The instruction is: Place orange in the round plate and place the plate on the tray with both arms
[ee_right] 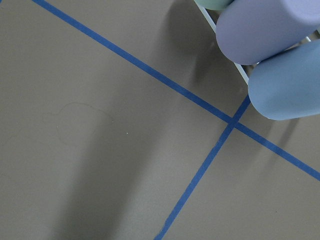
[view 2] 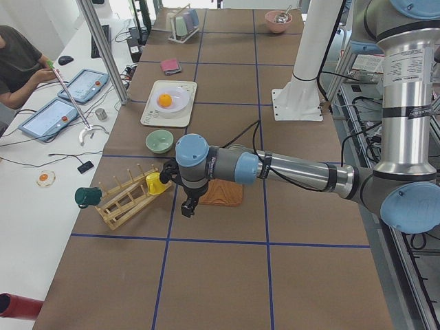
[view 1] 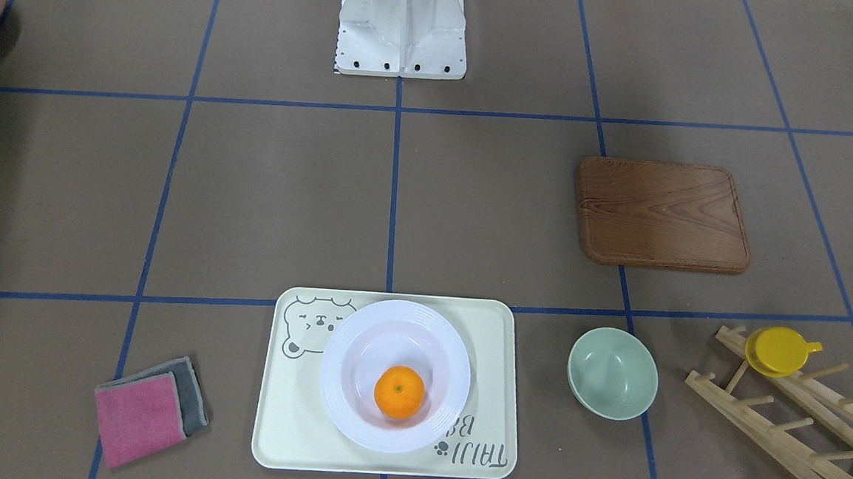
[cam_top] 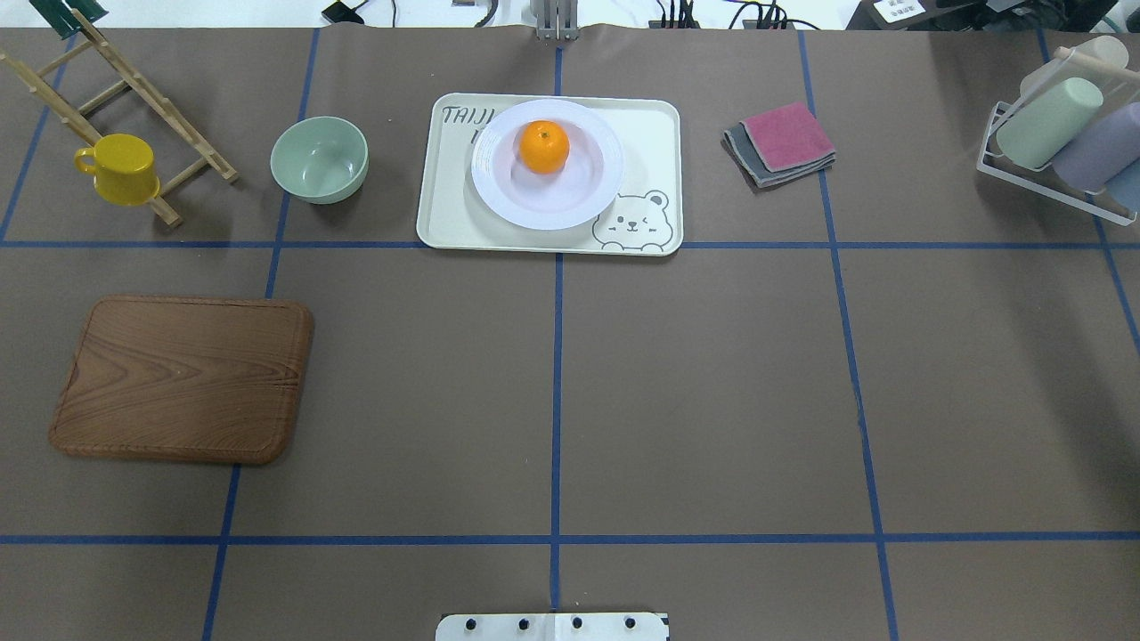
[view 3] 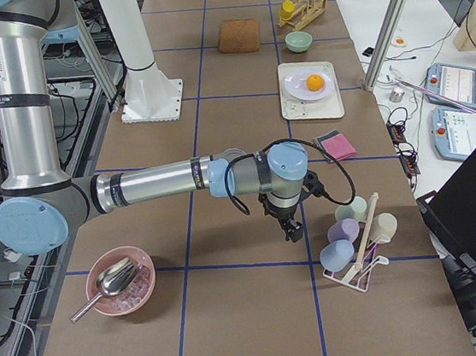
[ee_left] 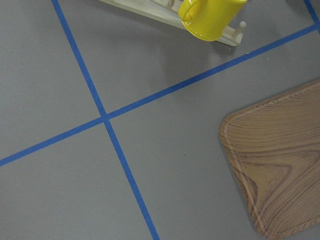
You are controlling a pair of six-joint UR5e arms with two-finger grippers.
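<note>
The orange [view 1: 399, 392] lies inside the round plate [view 1: 456, 360], toward the rim nearest the front-facing camera. The plate rests on the cream bear tray [view 1: 494, 347], covering part of its lettering. From overhead, the orange [cam_top: 544, 147], plate [cam_top: 499, 191] and tray [cam_top: 650, 125] sit at the table's far middle. No arm shows in either of those two views. My left gripper [view 2: 189, 206] hangs over the table near the wooden board, far from the tray. My right gripper [view 3: 291, 230] hangs beside the cup rack. Both are open.
A wooden board [cam_top: 183, 378], a pale-green bowl [cam_top: 319, 158] and a yellow cup [cam_top: 120, 167] on a wooden rack lie on the left. Folded cloths [cam_top: 784, 142] and a cup rack [cam_top: 1060, 133] are on the right. A person [view 2: 17, 62] sits beside the table.
</note>
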